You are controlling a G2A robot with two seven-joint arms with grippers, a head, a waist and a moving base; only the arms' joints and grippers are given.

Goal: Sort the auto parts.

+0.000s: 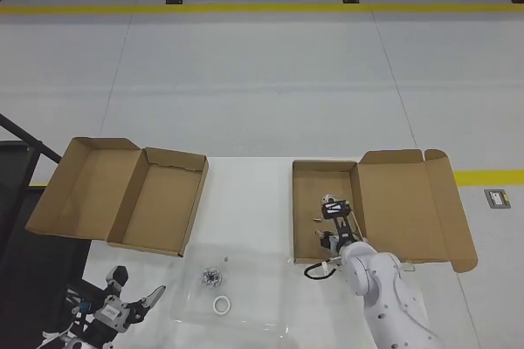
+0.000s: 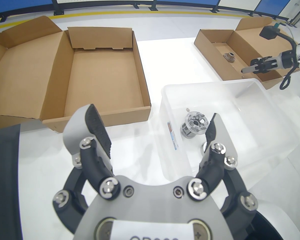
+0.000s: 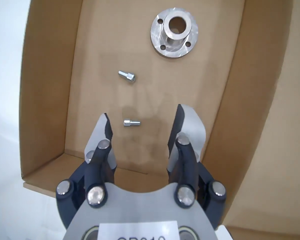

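A silver round flange with a raised hub and bolt holes [image 3: 174, 36] lies flat on the floor of the right-hand brown cardboard box [image 3: 47, 76], towards its far end. Two small silver bolts lie nearer, apart from each other: the farther bolt [image 3: 127, 76] and the nearer bolt [image 3: 131, 122]. The right gripper [image 3: 143, 113] hangs above this box floor with its jaws parted and nothing between the pads. The nearer bolt shows below the gap, closer to one finger. Box walls rise on both sides of the claw, and the folded-back lid lies flat beyond one wall.

A silver spool-shaped gear part [image 2: 193, 124] stands in the clear plastic bin [image 2: 165, 93], and a white ring [image 1: 221, 304] lies near it in the same bin. The left gripper [image 2: 153, 112] is spread wide and grips nothing. It sits by the bin's outer side, near the front left of the white table [image 1: 244, 201]. The bin lies between the two boxes, close to the table's front edge. The left-hand brown cardboard box [image 2: 102, 76] lies with its lid folded out flat, and a strip of table separates it from the bin.

A small printed sticker [image 2: 172, 136] sits on the bin wall, too small to read. Each gripper base carries a white label cut off by the frame edge.
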